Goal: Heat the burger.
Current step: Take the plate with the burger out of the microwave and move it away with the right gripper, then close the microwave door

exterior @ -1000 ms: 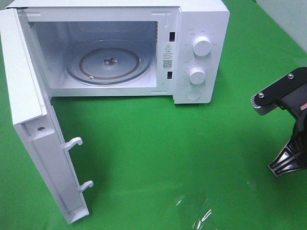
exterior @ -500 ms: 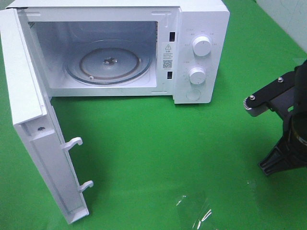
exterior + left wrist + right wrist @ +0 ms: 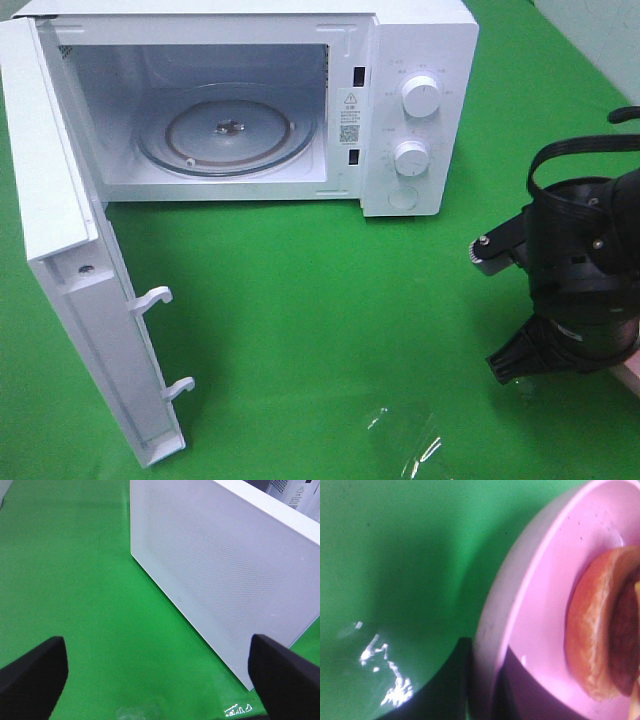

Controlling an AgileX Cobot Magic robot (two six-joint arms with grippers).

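Right black arm [image 3: 580, 290] shifted inward from the right edge of the exterior high view since the two earlier frames; now further left and lower, over the green desk [image 3: 330, 300] in front of and to the right of the microwave. Cable loop now visible on top of arm; not seen earlier. Rest of scene unchanged: door, turntable, knobs in same places.

Exterior high view: white boxy microwave oven [image 3: 420, 110] at back, hinged white door [image 3: 90, 310] swung fully open toward the left front, two white latch hooks on its inner edge. Round clear glass turntable [image 3: 228, 130] bare inside cavity. Two round white knobs [image 3: 420, 97] on control panel, one above the other. Pale pink sliver at the right edge below the arm. Burger not seen here; right fingers hidden under the arm body.

Right wrist view, not available from above: round pink plastic plate [image 3: 530, 630] with rim pinched between the dark right fingers [image 3: 450, 680], nearly pressed together on the rim. On the plate, round burger with glossy golden-brown bun and dark patty [image 3: 600, 630], partly cut off by the frame edge. Green desk beyond the plate, blurred, with bright glare spots.

Left wrist view: left black fingers [image 3: 32, 672] spread wide, holding nothing, above green desk. Outer face of the open door [image 3: 215, 575] ahead, white with fine dotted mesh. Left arm outside the exterior high view.
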